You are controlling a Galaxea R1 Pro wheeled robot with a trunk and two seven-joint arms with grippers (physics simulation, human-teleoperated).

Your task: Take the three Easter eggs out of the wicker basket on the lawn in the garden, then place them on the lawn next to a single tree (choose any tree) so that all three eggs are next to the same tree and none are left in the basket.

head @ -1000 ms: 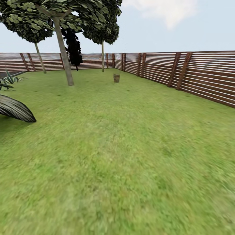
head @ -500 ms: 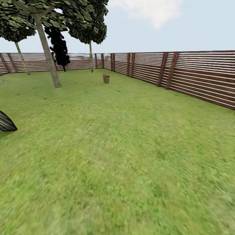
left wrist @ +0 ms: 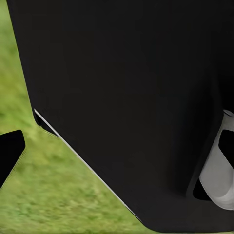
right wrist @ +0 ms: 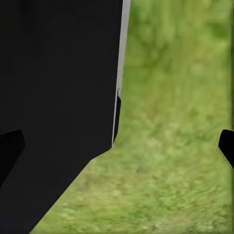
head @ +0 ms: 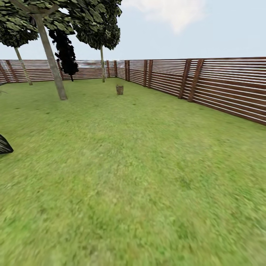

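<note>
Far off on the lawn (head: 133, 177) stands the small brown wicker basket (head: 119, 89), close to the fence corner. The Easter eggs are hidden at this distance. A tall tree (head: 50, 59) with a bare grey-brown trunk rises to the left of the basket, and a second tree (head: 102, 62) stands behind it by the fence. My left gripper (left wrist: 117, 151) is open, its dark fingertips (left wrist: 9, 152) wide apart over grass and a black part of my body. My right gripper (right wrist: 117, 146) is open too, its fingertips (right wrist: 227, 146) far apart with nothing between them.
A brown slatted fence (head: 221, 88) runs along the right side and across the back. A third tree (head: 22, 65) and a dark narrow conifer (head: 66, 51) stand at the back left. A dark palm frond (head: 4, 145) pokes in at the left edge.
The camera has turned to the right, so the trees, the basket and the palm frond have slid leftward in the picture. Nothing in the garden has itself moved.
</note>
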